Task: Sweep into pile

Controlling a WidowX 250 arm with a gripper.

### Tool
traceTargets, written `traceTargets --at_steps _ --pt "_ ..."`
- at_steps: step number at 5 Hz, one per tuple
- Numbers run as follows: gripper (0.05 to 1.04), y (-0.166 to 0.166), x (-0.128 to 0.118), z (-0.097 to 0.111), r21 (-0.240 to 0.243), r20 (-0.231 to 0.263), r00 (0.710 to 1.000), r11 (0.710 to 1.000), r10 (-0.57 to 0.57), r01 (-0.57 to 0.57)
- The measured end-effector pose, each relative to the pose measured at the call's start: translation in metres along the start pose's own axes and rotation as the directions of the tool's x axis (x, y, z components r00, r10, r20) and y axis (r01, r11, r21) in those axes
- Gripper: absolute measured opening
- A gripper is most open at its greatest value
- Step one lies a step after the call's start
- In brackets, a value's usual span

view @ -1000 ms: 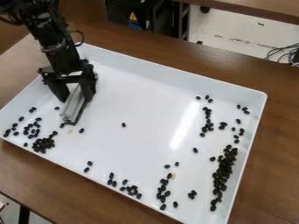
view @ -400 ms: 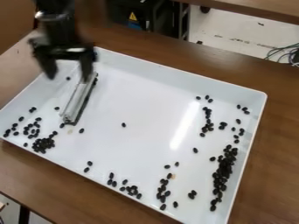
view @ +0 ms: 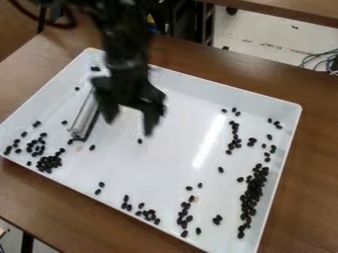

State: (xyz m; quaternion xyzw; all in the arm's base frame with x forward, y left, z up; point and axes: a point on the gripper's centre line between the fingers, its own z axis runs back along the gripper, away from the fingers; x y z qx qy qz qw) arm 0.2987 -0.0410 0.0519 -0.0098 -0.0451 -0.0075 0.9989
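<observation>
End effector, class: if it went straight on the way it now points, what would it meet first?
The end effector points downward, so probably the floor of the white tray, near a lone dark bean; its height is hard to judge.

The wooden bench spreads beneath the gripper. Up and right of it in the view stands what may be a dark rack; farther right are another wooden top, pale floor and loose cables.
</observation>
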Motion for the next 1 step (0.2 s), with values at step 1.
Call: traceTargets --at_steps 1 --pt "0.999 -0.0468 -0.0078 -0.0020 -0.007 0.020 0.990 0.990 -0.138 0.138"
